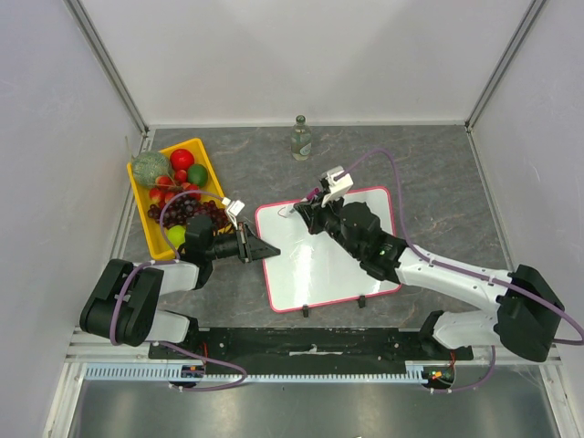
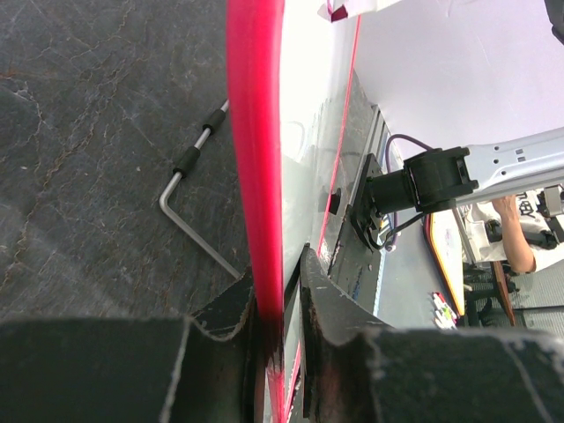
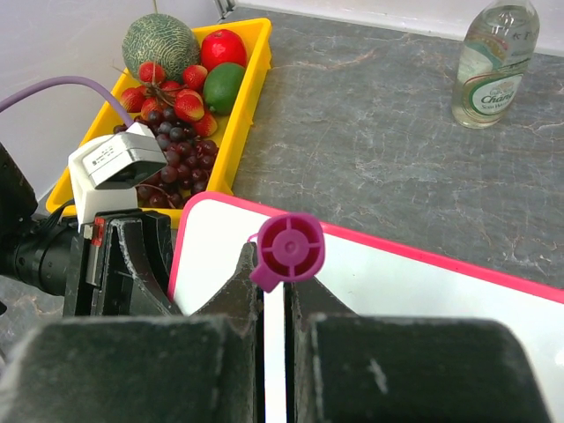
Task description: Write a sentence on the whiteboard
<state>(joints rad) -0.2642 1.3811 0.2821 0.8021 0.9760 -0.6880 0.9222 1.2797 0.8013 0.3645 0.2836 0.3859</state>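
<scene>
The whiteboard [image 1: 319, 269] stands propped at a slant between the two arms, white with a pink-red rim [image 2: 256, 176]. My left gripper [image 1: 263, 248] is shut on the board's left edge, one finger on each side of the rim [image 2: 278, 264]. My right gripper [image 1: 308, 208] hovers over the board's far-left corner [image 3: 397, 282] and is shut [image 3: 273, 264] on a magenta marker [image 3: 288, 249], seen end-on by its round cap. Of the sentence only a short pink stroke [image 3: 254, 238] shows beside the marker; anything else is hidden under the gripper.
A yellow tray [image 1: 212, 169] of fruit stands at the back left, close to the board's corner [image 3: 251, 79]. A glass bottle [image 1: 301, 139] stands at the back centre. The board's bent metal stand rests on the table behind it. Two black clips [image 1: 363, 299] sit on the near rim.
</scene>
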